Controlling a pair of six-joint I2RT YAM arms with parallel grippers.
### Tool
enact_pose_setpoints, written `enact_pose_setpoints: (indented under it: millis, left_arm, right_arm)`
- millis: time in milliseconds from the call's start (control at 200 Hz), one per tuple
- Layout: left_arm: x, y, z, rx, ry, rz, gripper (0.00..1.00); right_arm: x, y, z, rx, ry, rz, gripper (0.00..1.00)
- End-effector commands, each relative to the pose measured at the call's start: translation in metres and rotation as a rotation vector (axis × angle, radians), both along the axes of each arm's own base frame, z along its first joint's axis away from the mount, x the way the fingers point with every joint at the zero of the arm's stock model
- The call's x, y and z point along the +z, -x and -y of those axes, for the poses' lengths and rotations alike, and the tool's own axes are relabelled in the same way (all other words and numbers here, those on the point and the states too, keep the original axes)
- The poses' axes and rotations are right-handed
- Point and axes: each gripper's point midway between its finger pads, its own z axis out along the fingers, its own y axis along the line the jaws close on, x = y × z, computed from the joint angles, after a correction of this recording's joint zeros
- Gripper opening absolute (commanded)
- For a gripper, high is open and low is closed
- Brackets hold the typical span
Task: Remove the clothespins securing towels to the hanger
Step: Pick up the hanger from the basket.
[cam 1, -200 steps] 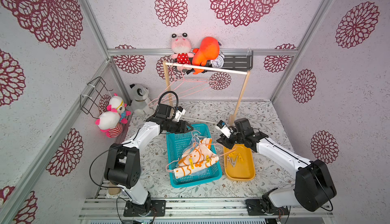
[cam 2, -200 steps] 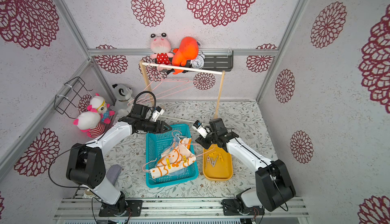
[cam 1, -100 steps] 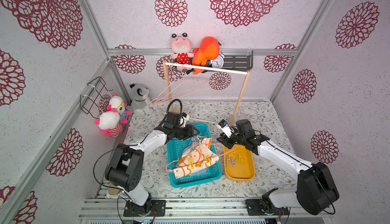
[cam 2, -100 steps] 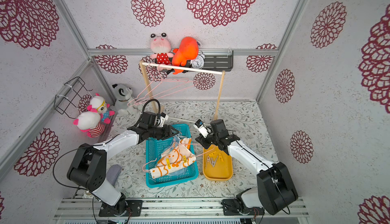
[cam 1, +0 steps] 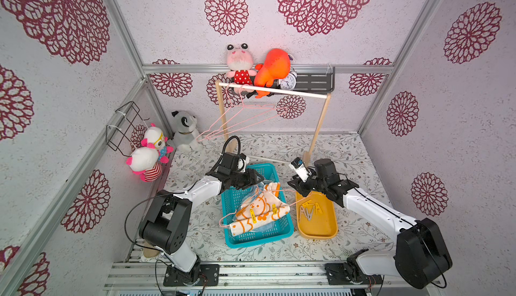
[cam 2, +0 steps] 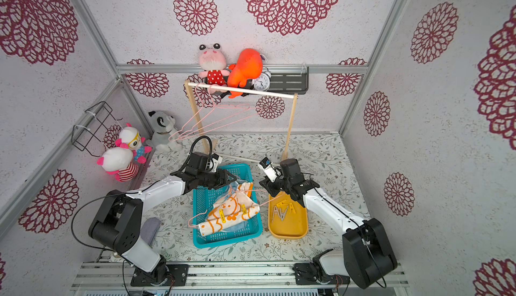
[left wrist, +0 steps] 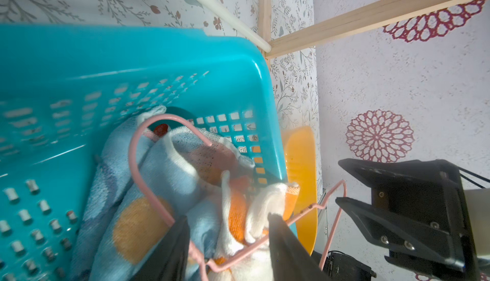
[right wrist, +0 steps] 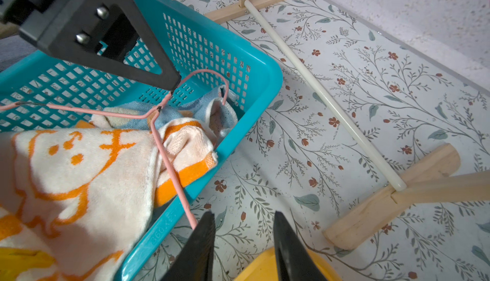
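Straddling the pink hanger's (right wrist: 169, 164) neck with the left gripper (cam 1: 262, 179) unclenched, hovering the right gripper (right wrist: 244, 214) released beside its arm, leaving two yellow clothespins (cam 1: 252, 217) on the white towel (cam 1: 258, 204) to the near side of the left gripper.

Both top views were bright and evenly lit from overhead, with only soft, short shadows on the bench (cam 1: 349, 155); the orange plush (cam 1: 272, 67) glowed almost overexposed, and the wide lens bowed the aluminium frame rails (cam 1: 122, 29) toward the picture edges. In the left wrist view the near rim of the blue basket (left wrist: 92, 51) was smeared and out of focus, while the far wall (left wrist: 397, 81) was crisp; in the right wrist view the bench was sharp, and a soft shadow lay across the near part of the white towel (right wrist: 79, 160).
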Motion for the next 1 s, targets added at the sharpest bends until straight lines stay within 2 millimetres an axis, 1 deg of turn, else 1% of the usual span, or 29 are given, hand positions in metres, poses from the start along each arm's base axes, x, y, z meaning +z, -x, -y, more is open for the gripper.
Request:
enact_pose_setpoints:
  millis: [0, 170, 300, 450, 585, 655, 800, 991]
  left_arm:
    - [0.01, 0.0, -0.004, 0.022, 0.002, 0.015, 0.52]
    - [0.017, 0.006, -0.009, 0.022, -0.011, 0.021, 0.52]
    - [0.015, 0.01, -0.009, 0.018, -0.009, 0.015, 0.52]
    - [0.002, 0.012, -0.01, 0.02, -0.023, -0.007, 0.51]
    - [-0.006, 0.014, -0.012, 0.016, -0.033, -0.017, 0.51]
    - [-0.01, 0.013, -0.015, 0.024, -0.035, -0.021, 0.5]
    - [-0.013, 0.008, -0.011, 0.025, -0.022, -0.023, 0.5]
    - [-0.014, -0.001, 0.0, 0.012, 0.024, -0.015, 0.47]
  right_arm:
    - [0.012, -0.005, 0.002, -0.024, -0.028, 0.029, 0.38]
    - [0.011, -0.004, 0.002, -0.026, -0.029, 0.027, 0.38]
    - [0.01, -0.006, 0.001, -0.03, -0.034, 0.02, 0.37]
    - [0.01, -0.007, 0.001, -0.032, -0.036, 0.023, 0.37]
    - [0.009, -0.006, 0.003, -0.039, -0.032, 0.024, 0.37]
    - [0.01, -0.006, 0.003, -0.039, -0.034, 0.028, 0.36]
    - [0.009, -0.007, 0.003, -0.042, -0.039, 0.026, 0.36]
    - [0.01, -0.007, 0.001, -0.041, -0.055, 0.025, 0.36]
